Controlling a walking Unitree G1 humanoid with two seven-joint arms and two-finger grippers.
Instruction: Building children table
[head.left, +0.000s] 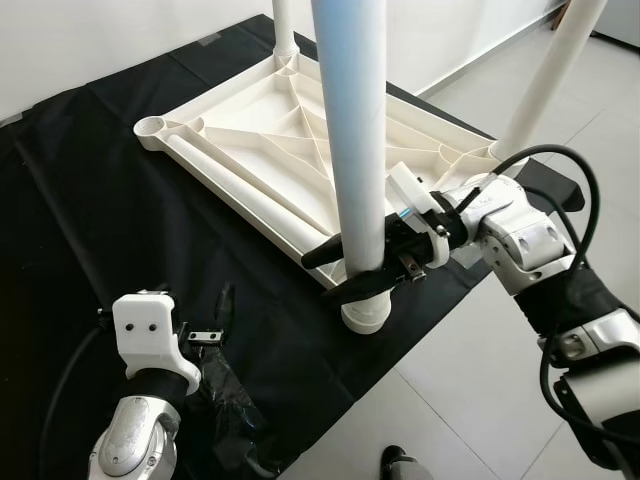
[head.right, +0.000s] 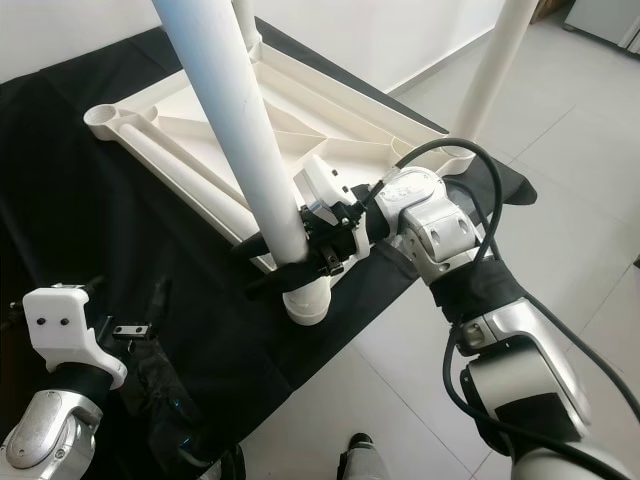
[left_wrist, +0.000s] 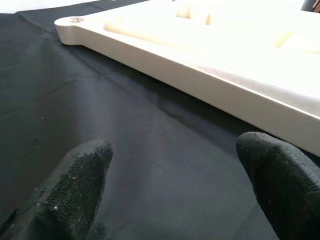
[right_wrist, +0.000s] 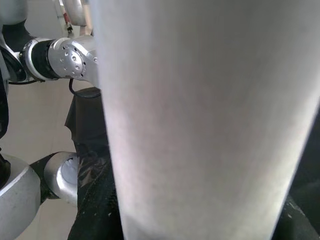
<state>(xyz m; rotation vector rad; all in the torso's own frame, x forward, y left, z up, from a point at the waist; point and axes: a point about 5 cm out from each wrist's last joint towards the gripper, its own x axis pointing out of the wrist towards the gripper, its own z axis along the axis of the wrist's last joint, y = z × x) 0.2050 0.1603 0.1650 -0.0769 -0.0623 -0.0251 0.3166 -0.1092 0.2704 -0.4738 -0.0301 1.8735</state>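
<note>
Left eye view: the right pincer (head.left: 345, 270) is clenched around the near table leg (head.left: 355, 150), low down, just above the corner socket (head.left: 365, 312) of the upturned white tabletop (head.left: 250, 130), which lies on a black cloth (head.left: 90, 200) spread over a work table. Two more legs stand beyond the pincer at the far corners, and the far-left socket (head.left: 152, 126) is unfilled. The step in hand looks like seating this leg in its corner.

Right eye view: the same grasp, the black fingers (head.right: 262, 243) wrapping the leg on both sides, with the leg's foot right under them at the tabletop's near corner. The left pincer (head.right: 125, 330) hangs low over the cloth, well short of the tabletop.

Left wrist view: the left pincer's two fingers (left_wrist: 75, 185) stand apart with nothing between them (released, idle), the tabletop's edge ahead of them.

Right wrist view: the leg sits right against the camera, squarely in the grip.

Next, I judge, the leg needs a firm push or twist straight down into the socket, then a release; one empty socket remains to be fitted.
</note>
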